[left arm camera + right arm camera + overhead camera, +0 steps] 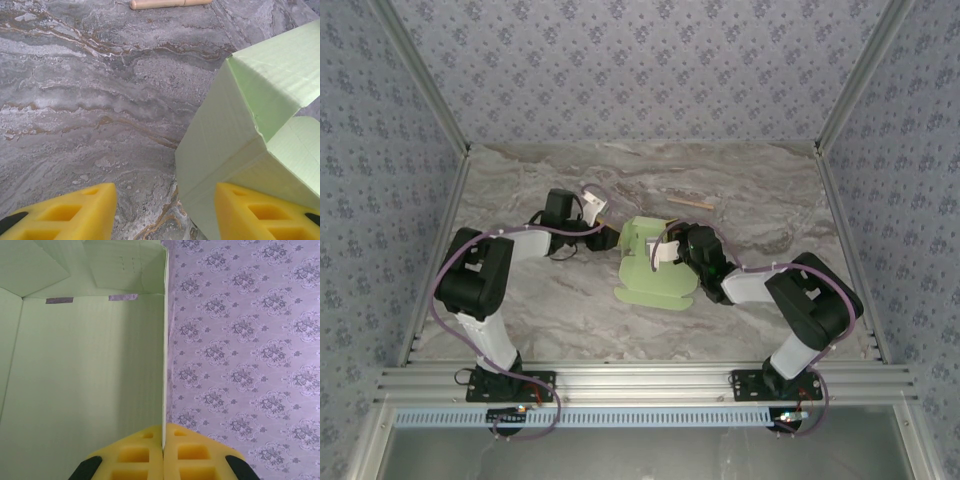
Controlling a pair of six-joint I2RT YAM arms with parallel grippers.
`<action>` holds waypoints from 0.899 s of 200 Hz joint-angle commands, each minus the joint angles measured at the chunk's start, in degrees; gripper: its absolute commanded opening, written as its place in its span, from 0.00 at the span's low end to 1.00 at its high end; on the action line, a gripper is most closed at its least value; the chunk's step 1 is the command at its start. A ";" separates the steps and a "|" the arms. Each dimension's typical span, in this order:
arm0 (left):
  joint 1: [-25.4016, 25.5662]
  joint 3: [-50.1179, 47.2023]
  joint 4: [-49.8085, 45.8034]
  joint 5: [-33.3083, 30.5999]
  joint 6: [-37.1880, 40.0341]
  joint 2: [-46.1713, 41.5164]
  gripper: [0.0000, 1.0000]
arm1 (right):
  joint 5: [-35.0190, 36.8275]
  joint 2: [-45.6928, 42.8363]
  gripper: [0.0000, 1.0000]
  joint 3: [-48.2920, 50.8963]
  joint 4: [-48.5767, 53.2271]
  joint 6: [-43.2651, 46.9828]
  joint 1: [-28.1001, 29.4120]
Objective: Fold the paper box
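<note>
The paper box [655, 270] is pale green card, partly folded, with one wall standing and a flap flat on the marble table [570, 310]. My right gripper [665, 248] is shut on the thin upright edge of a box wall [85, 375]; the card runs straight up from between my right gripper's [163, 450] yellow fingers. My left gripper [598, 208] hovers just left of the box. Seen from the left wrist, my left gripper [165, 215] stands open. The box's lower corner [225, 150] reaches into the gap by the right finger [265, 215], unclamped.
A thin tan wooden stick [690, 202] lies on the table behind the box, also at the top edge of the left wrist view as the stick [167, 4]. Patterned walls [640, 60] and metal frame posts enclose the table on three sides.
</note>
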State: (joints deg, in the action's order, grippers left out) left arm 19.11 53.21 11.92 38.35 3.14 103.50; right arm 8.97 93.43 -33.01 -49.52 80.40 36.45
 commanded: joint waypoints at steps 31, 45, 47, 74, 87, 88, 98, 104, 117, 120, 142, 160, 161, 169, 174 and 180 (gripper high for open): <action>-0.83 2.78 -4.18 1.98 0.83 -1.96 0.55 | -0.62 -0.90 0.00 -0.63 0.92 -0.42 -0.25; -0.92 2.31 -4.39 -3.69 -1.80 -2.85 0.55 | -0.49 -1.04 0.00 -0.73 1.27 -0.42 -0.30; -0.92 2.24 -4.37 -4.83 -2.32 -3.00 0.55 | -0.46 -1.12 0.00 -0.74 1.27 -0.38 -0.25; -2.10 -2.04 -2.08 -20.16 -11.72 -6.46 0.55 | -0.27 -1.32 0.00 -0.69 1.26 -0.44 -0.28; -2.33 -5.34 -0.95 -24.69 -14.84 -9.32 0.56 | -0.26 -1.41 0.00 -0.63 1.18 -0.57 -0.24; -2.33 -5.59 -0.77 -24.93 -15.05 -9.52 0.56 | -0.27 -1.36 0.00 -0.64 1.18 -0.58 -0.24; -2.17 -8.64 0.90 -24.65 -17.26 -12.24 0.56 | -0.18 -1.40 0.00 -0.65 1.18 -0.60 -0.25; -1.78 -10.55 1.95 -24.10 -18.43 -13.95 0.56 | -0.10 -1.28 0.00 -0.78 1.05 -0.60 -0.30; 0.26 -14.71 3.56 -23.50 -20.01 -17.89 0.56 | 0.08 -1.16 0.00 -0.82 0.84 -0.51 -0.31; 0.83 -15.64 3.81 -23.54 -20.31 -18.60 0.56 | 0.08 -1.22 0.00 -0.75 0.83 -0.51 -0.27; 5.94 -20.82 7.13 -23.14 -22.25 -22.44 0.58 | 0.08 -1.28 0.00 -0.78 0.66 -0.68 -0.31; 11.17 -21.19 6.85 -26.24 -20.79 -22.15 0.60 | 0.25 -1.47 0.00 -0.88 0.74 -0.68 -0.27; 11.45 -21.16 6.74 -26.71 -20.62 -22.05 0.61 | 0.30 -1.44 0.00 -0.81 0.74 -0.68 -0.25; 13.73 -20.61 6.00 -30.08 -19.15 -21.02 0.62 | 0.34 -1.80 0.00 -0.81 0.82 -0.77 -0.29; 14.82 -20.16 5.58 -32.08 -18.53 -20.07 0.62 | 0.34 -1.99 0.00 -0.72 0.91 -1.07 -0.29; 15.86 -19.47 5.10 -33.78 -17.76 -18.80 0.63 | 0.26 -2.25 0.00 -0.67 0.98 -1.33 -0.26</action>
State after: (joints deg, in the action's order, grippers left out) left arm 31.00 32.42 15.86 12.62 -16.40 82.13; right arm 9.04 93.14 -33.04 -49.10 80.31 36.45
